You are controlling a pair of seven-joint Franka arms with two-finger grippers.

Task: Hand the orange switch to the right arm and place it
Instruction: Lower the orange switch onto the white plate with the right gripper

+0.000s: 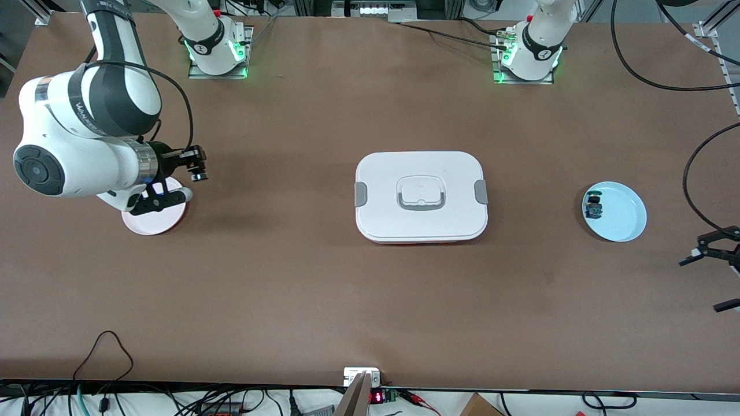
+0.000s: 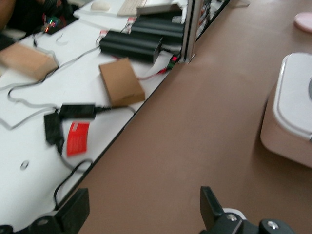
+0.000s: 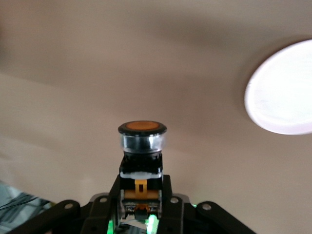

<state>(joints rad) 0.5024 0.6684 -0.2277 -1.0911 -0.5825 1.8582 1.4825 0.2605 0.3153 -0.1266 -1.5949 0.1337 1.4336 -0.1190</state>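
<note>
My right gripper [image 1: 195, 164] is shut on the orange switch [image 1: 200, 173] and holds it in the air over the table, just beside the pink-rimmed white plate [image 1: 151, 219] at the right arm's end. In the right wrist view the switch [image 3: 142, 146] stands between the fingers [image 3: 166, 195], its round orange cap pointing away from the gripper [image 3: 141, 197], with the plate [image 3: 282, 92] off to one side. My left gripper [image 1: 706, 283] is open and empty over the table's edge at the left arm's end; its fingers [image 2: 210, 204] are spread wide over bare table.
A white lidded box [image 1: 421, 196] sits mid-table and also shows in the left wrist view [image 2: 292, 107]. A light blue plate [image 1: 624, 222] toward the left arm's end holds a green-capped switch with a blue body [image 1: 594, 205]. Cables and boxes lie off the table's near edge [image 2: 122, 80].
</note>
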